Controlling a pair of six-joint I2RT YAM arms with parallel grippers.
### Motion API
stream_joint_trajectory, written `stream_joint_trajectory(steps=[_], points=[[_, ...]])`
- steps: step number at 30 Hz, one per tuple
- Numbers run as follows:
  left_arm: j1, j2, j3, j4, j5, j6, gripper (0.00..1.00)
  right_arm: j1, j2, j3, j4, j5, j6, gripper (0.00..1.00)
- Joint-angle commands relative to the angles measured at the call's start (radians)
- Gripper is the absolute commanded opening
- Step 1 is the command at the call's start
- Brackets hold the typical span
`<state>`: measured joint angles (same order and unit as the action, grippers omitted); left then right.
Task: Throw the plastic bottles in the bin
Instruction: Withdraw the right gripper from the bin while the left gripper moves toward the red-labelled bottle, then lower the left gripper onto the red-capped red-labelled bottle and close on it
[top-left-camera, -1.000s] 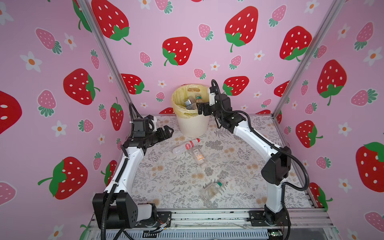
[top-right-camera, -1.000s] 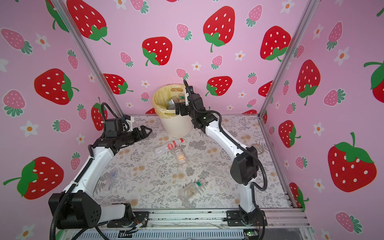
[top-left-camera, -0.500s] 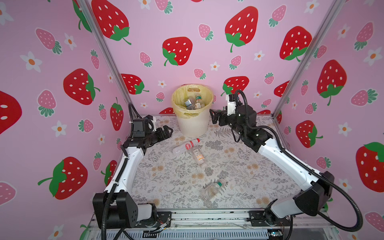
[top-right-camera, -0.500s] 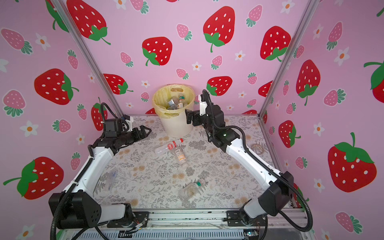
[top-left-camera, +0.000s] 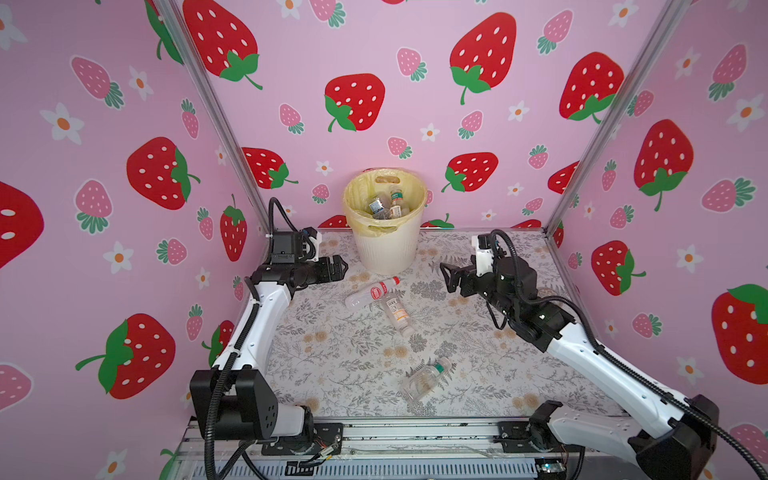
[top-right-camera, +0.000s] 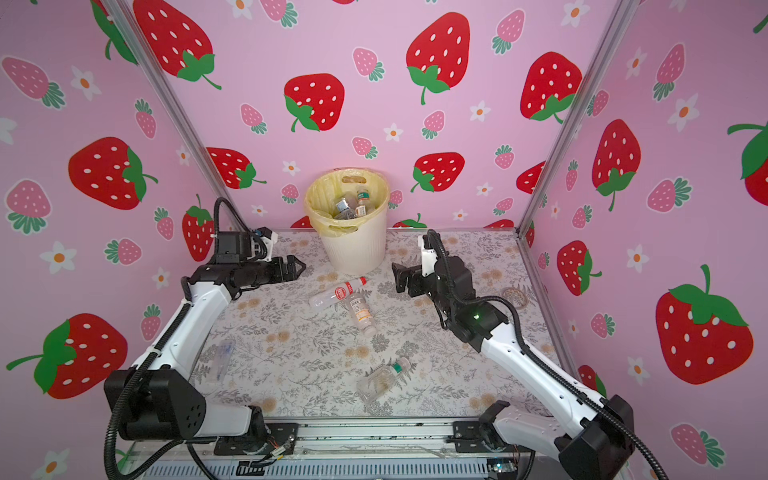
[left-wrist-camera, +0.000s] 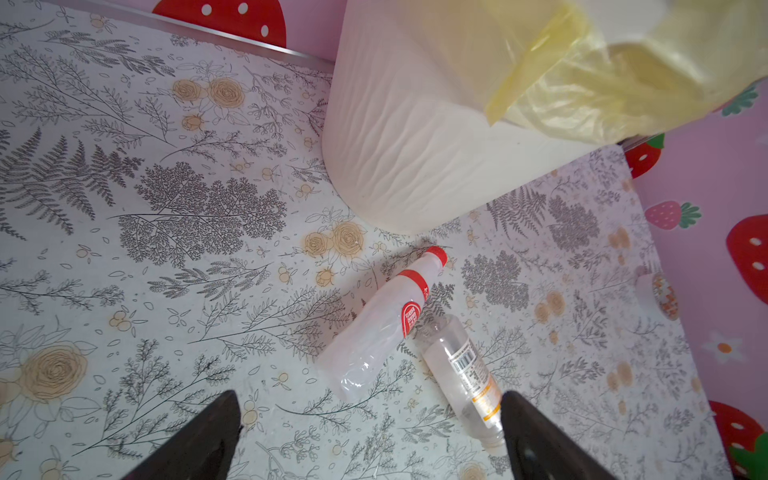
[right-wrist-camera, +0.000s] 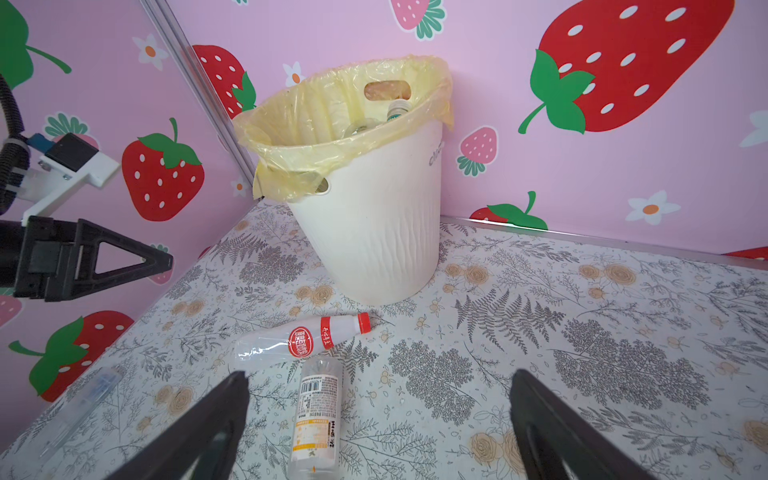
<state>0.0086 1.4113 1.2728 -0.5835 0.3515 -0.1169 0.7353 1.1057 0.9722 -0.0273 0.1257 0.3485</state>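
One red-capped bottle (top-left-camera: 372, 293): on its side before the bin (top-left-camera: 386, 249), cap toward the bin's foot, long axis slanting back-right; red label, script unreadable
Orange-label bottle (top-left-camera: 397, 312): lying, base just beside the red-capped bottle, neck toward the front; barcode shows
Teal-capped bottle (top-left-camera: 426, 379): clear, lying near the front, cap aimed back-right
Bin: upright at the back wall (top-left-camera: 374, 62), ribbed cream plastic, yellow bag (top-left-camera: 365, 226)
Left gripper (top-left-camera: 340, 266): spread, empty
Right gripper (top-left-camera: 444, 277): spread, empty
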Motion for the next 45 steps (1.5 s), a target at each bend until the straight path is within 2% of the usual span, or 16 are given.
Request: stream_joint_trajectory(steps=[1,8,16,20,28,36,40,45], points=[[-0.008,0.016,0.063,-0.082,-0.039,0.114,0.99,0.001,-0.062,-0.07,-0.013,-0.017,0.025,0.99],[-0.043,0.066,0.085,-0.14,-0.081,0.263,0.99,0.001,-0.163,-0.177,-0.044,-0.018,0.046,0.99],[-0.055,0.147,0.096,-0.154,-0.019,0.397,0.99,0.0,-0.242,-0.237,-0.054,-0.012,0.058,0.99],[-0.072,0.203,0.108,-0.166,-0.037,0.438,0.99,0.0,-0.257,-0.256,-0.055,-0.003,0.063,0.99],[-0.142,0.298,0.126,-0.184,-0.112,0.477,0.99,-0.001,-0.264,-0.27,-0.058,0.002,0.066,0.99],[-0.154,0.382,0.149,-0.206,-0.169,0.495,0.99,-0.001,-0.259,-0.278,-0.052,-0.005,0.072,0.99],[-0.168,0.432,0.166,-0.221,-0.257,0.515,0.97,-0.001,-0.256,-0.282,-0.048,-0.005,0.074,0.99],[-0.186,0.475,0.181,-0.222,-0.262,0.511,0.95,-0.001,-0.242,-0.28,-0.049,-0.002,0.067,0.99]])
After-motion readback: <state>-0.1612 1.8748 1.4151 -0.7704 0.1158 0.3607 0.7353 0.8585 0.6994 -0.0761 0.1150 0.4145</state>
